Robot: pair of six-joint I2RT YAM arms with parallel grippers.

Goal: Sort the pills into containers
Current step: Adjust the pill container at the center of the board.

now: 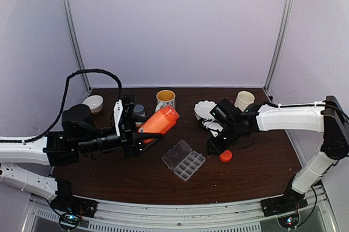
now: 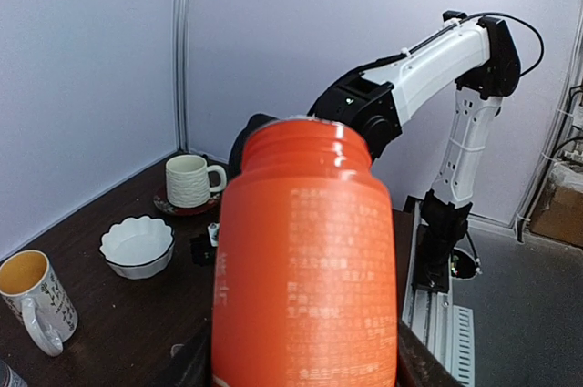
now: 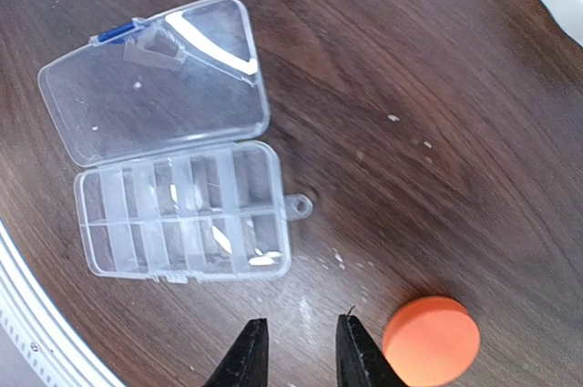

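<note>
My left gripper (image 1: 143, 134) (image 2: 305, 371) is shut on an orange cylindrical bottle (image 1: 158, 122) (image 2: 305, 259), held uncapped and tilted above the table, left of the pill box. The clear box of containers (image 1: 188, 164) (image 3: 182, 216) lies flat with its lid (image 3: 155, 77) swung open. Its orange cap (image 1: 226, 156) (image 3: 431, 340) rests on the table to the right. My right gripper (image 1: 214, 147) (image 3: 301, 352) hovers open just right of the box, beside the cap, with nothing between its fingers. Tiny pale pills (image 3: 393, 117) dot the wood; a few pale bits (image 3: 264, 259) sit in one corner compartment.
A scalloped white bowl (image 1: 204, 109) (image 2: 137, 245) and a cream cup (image 1: 244, 100) (image 2: 188, 180) stand at the back right. A yellow-lined mug (image 1: 166, 99) (image 2: 32, 300) and a small white bowl (image 1: 94, 103) stand at the back left.
</note>
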